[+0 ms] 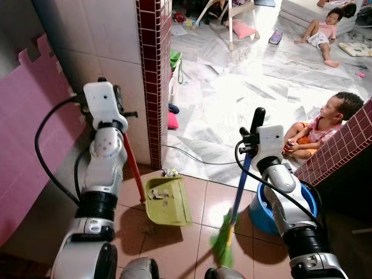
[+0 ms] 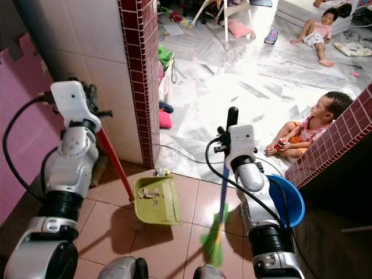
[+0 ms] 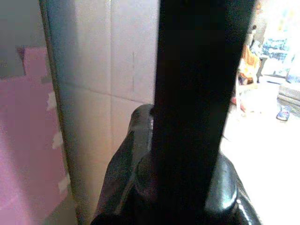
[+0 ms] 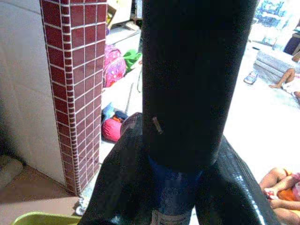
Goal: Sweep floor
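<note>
Right gripper (image 1: 251,135): jaws pinched tight on the black top grip of the blue-handled broom with green bristles (image 1: 232,218); right wrist view shows both fingers (image 4: 117,187) wrapped against the shaft. Right arm raised, forearm near vertical, wrist at the top. Broom hangs steeply, bristles on the brown tiled floor (image 1: 197,203) at about 6 o'clock from the gripper.

Left gripper (image 1: 119,113): jaws closed around the dark upper end of the red-handled yellow-green plastic dustpan (image 1: 167,200); left wrist view shows the shaft filling the gap. Left arm likewise upright, beside the white tiled wall (image 1: 99,46). Dustpan pan rests on the floor at 5 o'clock from the left gripper, open mouth toward the broom, bits of litter inside.

Round blue plastic basin (image 1: 261,215) just behind the right arm. Red brick-tiled pillar (image 1: 154,75) at 12 o'clock from the dustpan. A seated child (image 1: 317,131) at 3 o'clock from the right gripper.
</note>
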Tool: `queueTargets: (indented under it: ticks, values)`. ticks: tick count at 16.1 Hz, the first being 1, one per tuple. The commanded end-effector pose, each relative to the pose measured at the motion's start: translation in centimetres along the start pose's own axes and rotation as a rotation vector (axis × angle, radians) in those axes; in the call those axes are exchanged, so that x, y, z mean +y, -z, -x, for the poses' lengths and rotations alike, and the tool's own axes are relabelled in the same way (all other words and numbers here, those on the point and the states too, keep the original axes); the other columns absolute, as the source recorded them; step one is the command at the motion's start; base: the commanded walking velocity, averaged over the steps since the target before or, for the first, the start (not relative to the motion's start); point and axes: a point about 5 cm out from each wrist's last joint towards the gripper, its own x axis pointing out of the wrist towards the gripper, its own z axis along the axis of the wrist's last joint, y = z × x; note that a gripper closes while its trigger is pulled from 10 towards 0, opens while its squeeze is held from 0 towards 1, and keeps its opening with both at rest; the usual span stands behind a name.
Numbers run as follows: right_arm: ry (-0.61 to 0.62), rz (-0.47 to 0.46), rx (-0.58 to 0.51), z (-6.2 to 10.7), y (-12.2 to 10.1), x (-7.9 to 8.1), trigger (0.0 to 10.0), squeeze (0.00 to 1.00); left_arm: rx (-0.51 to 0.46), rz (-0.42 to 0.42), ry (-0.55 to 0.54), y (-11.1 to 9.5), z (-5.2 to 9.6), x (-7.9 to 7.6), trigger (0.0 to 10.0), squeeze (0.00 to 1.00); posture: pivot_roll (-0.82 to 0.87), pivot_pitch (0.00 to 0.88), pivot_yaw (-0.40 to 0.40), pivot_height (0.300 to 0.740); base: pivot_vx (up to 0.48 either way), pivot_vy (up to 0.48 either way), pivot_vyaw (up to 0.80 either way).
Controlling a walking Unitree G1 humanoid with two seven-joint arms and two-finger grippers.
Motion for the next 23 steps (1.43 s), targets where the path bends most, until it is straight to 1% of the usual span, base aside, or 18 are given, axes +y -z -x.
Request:
queueTargets:
  ticks: [1, 6, 11, 13, 14, 16, 17, 18, 19, 20, 21, 23]
  values:
    - [0.021, -0.003, -0.01, -0.2, -0.2, -0.3, 10.0, 0.0, -0.044, 0.017, 0.029, -1.0, 0.0, -0.7, 10.0, 0.0, 0.0, 0.0, -0.039, 0.74, -0.27, 0.0, 0.0]
    - [0.029, -0.042, 0.018, -0.2, 0.5, 0.1, 10.0, 0.0, -0.029, 0.033, 0.053, -0.7, 0.2, -1.4, 10.0, 0.0, 0.01, 0.0, -0.056, 0.74, -0.279, 0.0, 0.0]
    - [0.045, -0.069, 0.032, -0.4, 0.8, 0.1, 10.0, 0.0, -0.015, 0.037, 0.06, -0.6, 0.3, -1.3, 10.0, 0.0, 0.02, 0.0, -0.048, 0.74, -0.275, 0.0, 0.0]
    - [0.047, -0.075, 0.034, -0.4, 0.9, 0.2, 10.0, 0.0, 0.015, 0.053, 0.004, -0.4, 0.0, -0.9, 10.0, 0.0, 0.02, 0.0, -0.045, 0.74, 0.0, 0.0, 0.0]
    - [0.047, -0.079, 0.029, -0.5, 0.8, 0.2, 10.0, 0.0, 0.065, 0.069, 0.02, 0.0, -0.1, -0.8, 10.0, 0.0, 0.02, 0.0, -0.041, 0.74, 0.0, 0.0, 0.0]
    - [0.051, -0.081, 0.027, -0.5, 0.8, 0.2, 10.0, 0.0, 0.075, 0.132, 0.056, 0.1, 0.1, -0.5, 10.0, 0.0, 0.02, 0.0, -0.034, 0.74, 0.0, 0.0, -0.66]
    - [0.058, -0.084, 0.025, -0.5, 0.8, 0.1, 10.0, 0.0, 0.073, 0.152, 0.079, 0.2, 0.4, -0.2, 10.0, 0.0, 0.02, 0.0, -0.034, 0.74, 0.0, 0.0, -0.8]
    - [0.066, -0.087, 0.022, -0.6, 0.7, 0.1, 10.0, 0.0, 0.079, 0.124, 0.053, 0.3, 0.6, 0.3, 10.0, 0.0, 0.02, 0.0, -0.034, 0.74, 0.0, 0.0, -0.8]
    - [0.077, -0.09, 0.019, -0.6, 0.7, 0.0, 10.0, 0.0, 0.085, 0.115, 0.031, 0.7, 0.9, 0.8, 10.0, 0.0, 0.02, 0.0, -0.03, 0.74, 0.0, 0.0, -0.8]
    - [0.081, -0.094, 0.017, -0.6, 0.6, 0.0, 10.0, 0.0, 0.085, 0.102, 0.037, 0.9, 1.1, 1.1, 10.0, 0.0, 0.01, 0.0, -0.029, 0.74, 0.0, 0.0, -0.8]
    - [0.084, -0.095, 0.016, -0.6, 0.6, 0.0, 10.0, 0.0, 0.081, 0.111, 0.078, 1.2, 1.5, 0.9, 10.0, 0.0, 0.01, 0.0, -0.03, 0.74, 0.0, 0.0, -0.8]
    - [0.087, -0.096, 0.015, -0.6, 0.5, -0.1, 10.0, 0.0, 0.081, 0.093, 0.069, 1.2, 1.6, 1.0, 10.0, 0.0, 0.01, 0.0, -0.033, 0.74, 0.0, 0.0, -0.8]
